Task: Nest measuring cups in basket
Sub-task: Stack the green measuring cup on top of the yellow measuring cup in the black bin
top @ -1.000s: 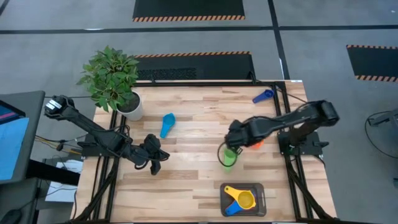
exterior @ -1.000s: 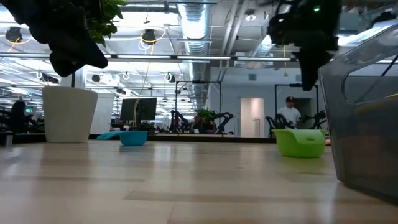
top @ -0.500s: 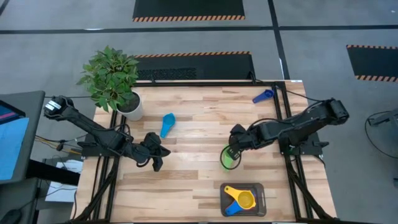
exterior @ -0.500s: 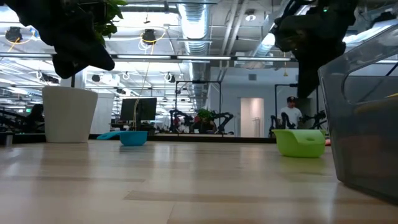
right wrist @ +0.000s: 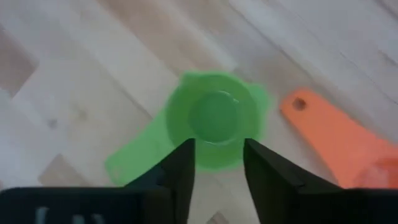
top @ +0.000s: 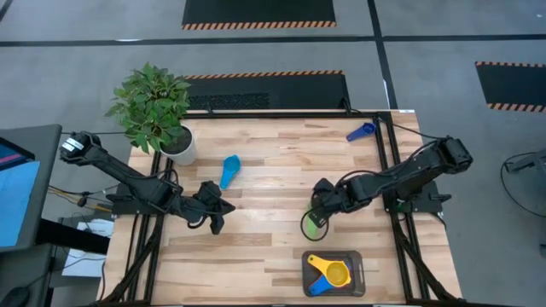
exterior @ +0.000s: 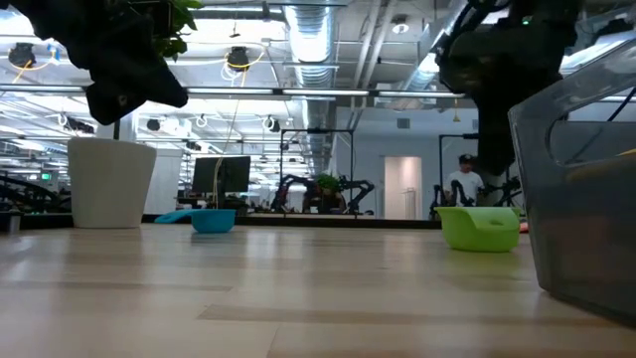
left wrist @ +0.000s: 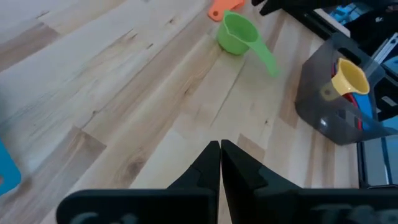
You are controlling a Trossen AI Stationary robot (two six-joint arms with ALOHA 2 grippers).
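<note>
From above, the right gripper (top: 320, 213) hangs over the green cup (top: 314, 223) near the middle of the bench (top: 273, 162), just up from the basket (top: 357, 269) at the near edge. That basket already carries a yellow cup (top: 334, 271) nested over a blue one (top: 317, 286). A light blue cup (top: 229, 170) lies well apart toward the plant (top: 153, 107), and a darker blue cup (top: 360, 131) sits at the far right corner. The left gripper (top: 213, 223) waits raised on its own side.

At bench level, the green cup (exterior: 479, 227) rests flat on the wood, the right arm's dark bulk above it, the basket wall (exterior: 581, 199) close by.

The left wrist view shows its own fingers (left wrist: 208, 168) pressed together, holding nothing.

The right wrist view is the telling one: fingers (right wrist: 180, 171) parted, straddling the green cup (right wrist: 214, 121) but gripping nothing, with an orange cup (right wrist: 339, 140) just beside it.

So the pick of the green cup looks to be in hand. Next, I'd judge: descend, close on the rim or handle, then carry it to the basket.
</note>
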